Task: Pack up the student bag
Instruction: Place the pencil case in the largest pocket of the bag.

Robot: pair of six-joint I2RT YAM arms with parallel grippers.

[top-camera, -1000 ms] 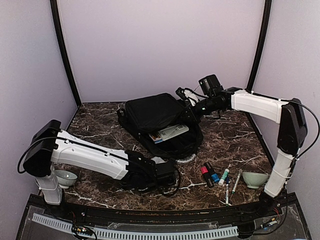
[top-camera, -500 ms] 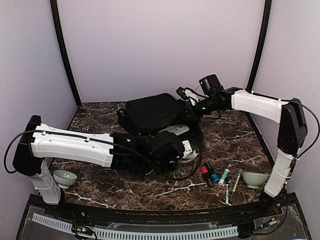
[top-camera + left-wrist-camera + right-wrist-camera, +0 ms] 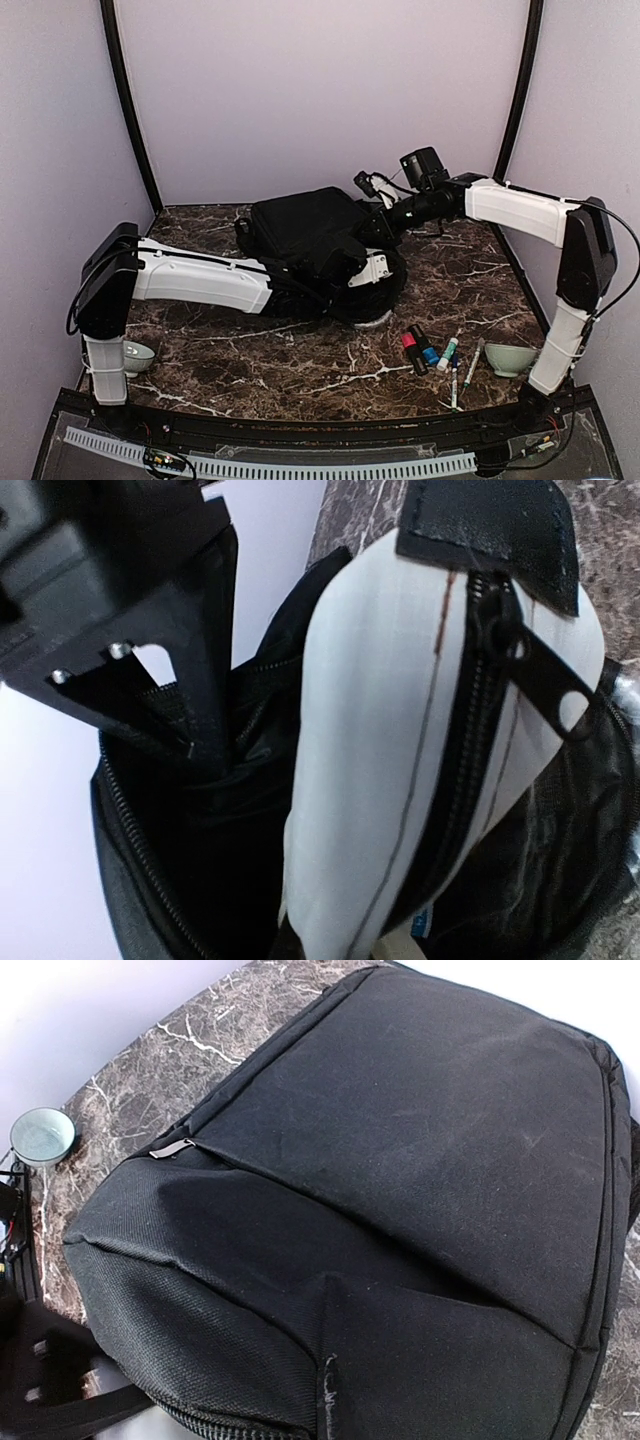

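Top, student bag (image 3: 300,225): centre of the counter (image 3: 250,350), mouth toward 5 o'clock.
Top, left hand (image 3: 362,283): at that mouth (fingertips hidden under the wrist).
Top, right hand (image 3: 385,215): pressed together at the bag's 2 o'clock edge.
Left wrist, left hand: pinching an upright white-grey pouch (image 3: 400,730) over the open bag.
Right wrist, bag: fills the view, with a bowl (image 3: 42,1136) at 9 o'clock.

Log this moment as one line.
left end effector: shut on pouch, at student bag mouth | right end effector: shut on student bag
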